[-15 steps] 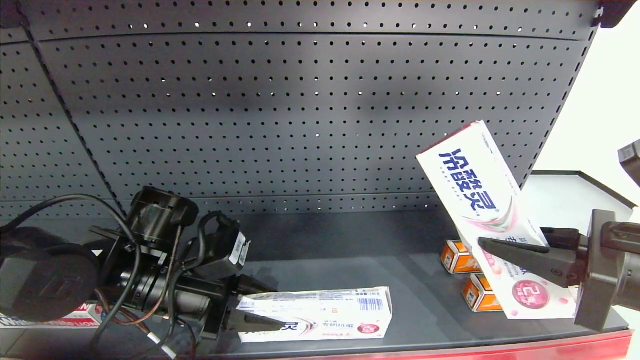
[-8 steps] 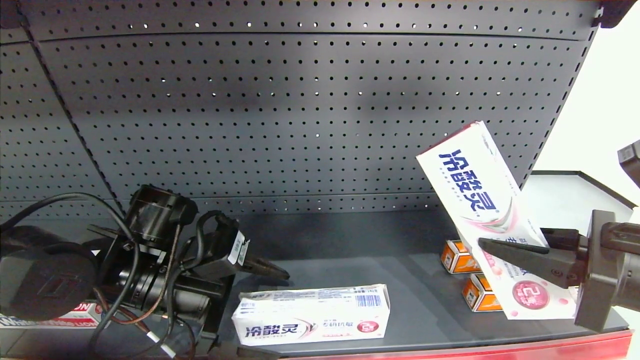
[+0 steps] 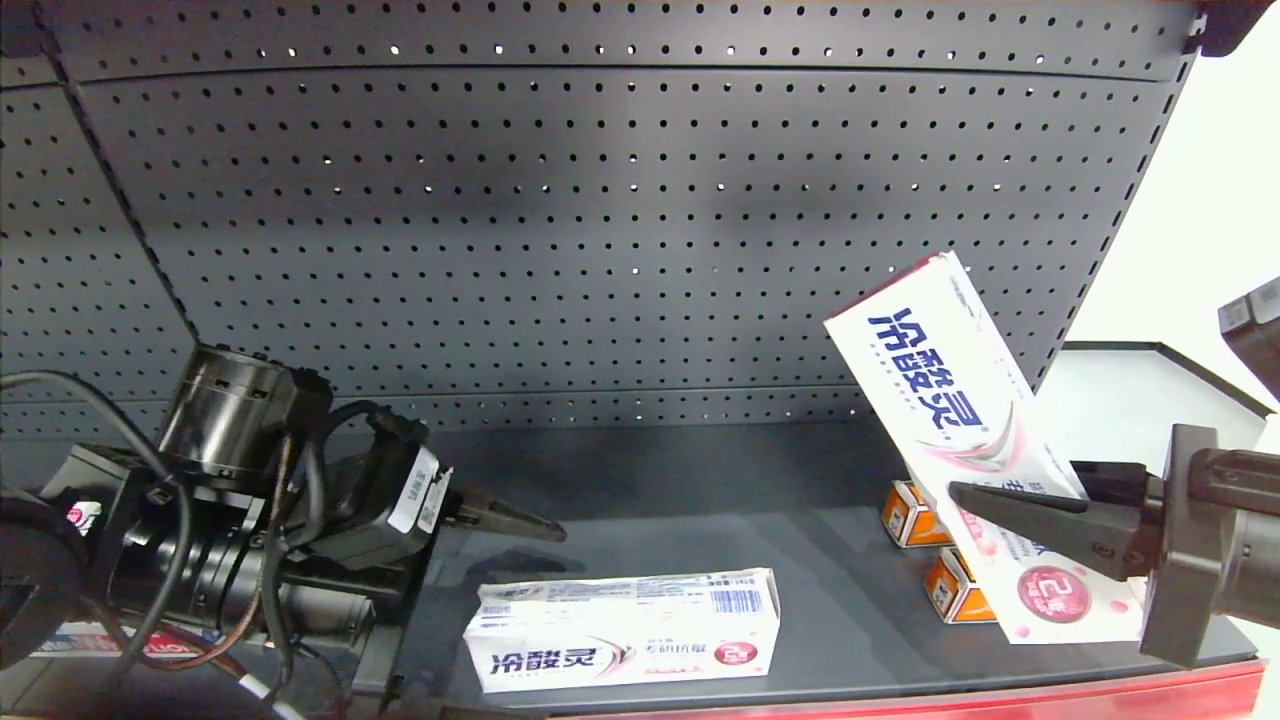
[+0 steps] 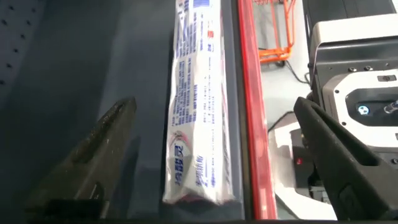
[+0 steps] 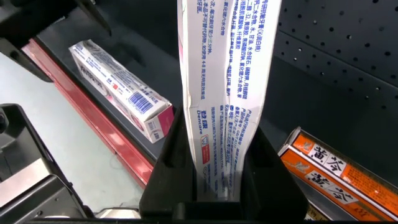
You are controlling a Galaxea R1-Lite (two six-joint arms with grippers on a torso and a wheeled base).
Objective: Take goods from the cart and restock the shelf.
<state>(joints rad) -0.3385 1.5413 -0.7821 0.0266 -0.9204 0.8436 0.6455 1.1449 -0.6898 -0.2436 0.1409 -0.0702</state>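
A white toothpaste box [image 3: 625, 640] lies flat along the front of the dark shelf [image 3: 700, 520]. My left gripper [image 3: 520, 620] is open at its left end. In the left wrist view the box [image 4: 199, 112] lies between the spread fingers [image 4: 106, 143], touching neither. My right gripper [image 3: 1000, 500] is shut on the lower part of a second toothpaste box [image 3: 950, 400]. That box stands tilted, its top leaning left, above the shelf's right end. In the right wrist view this box [image 5: 224, 93] rises from between the jaws [image 5: 221, 168].
Two small orange boxes [image 3: 910, 515] [image 3: 955, 590] lie on the shelf behind the held box. A red-and-white box [image 3: 60, 640] sits at the far left. A pegboard wall [image 3: 600, 250] backs the shelf, and a red strip [image 3: 1100, 700] edges its front. An orange cart [image 4: 277, 31] stands below.
My left gripper opened off the lying box, which now rests on its side, and rose a little. The right gripper with its box shifted slightly left and down.
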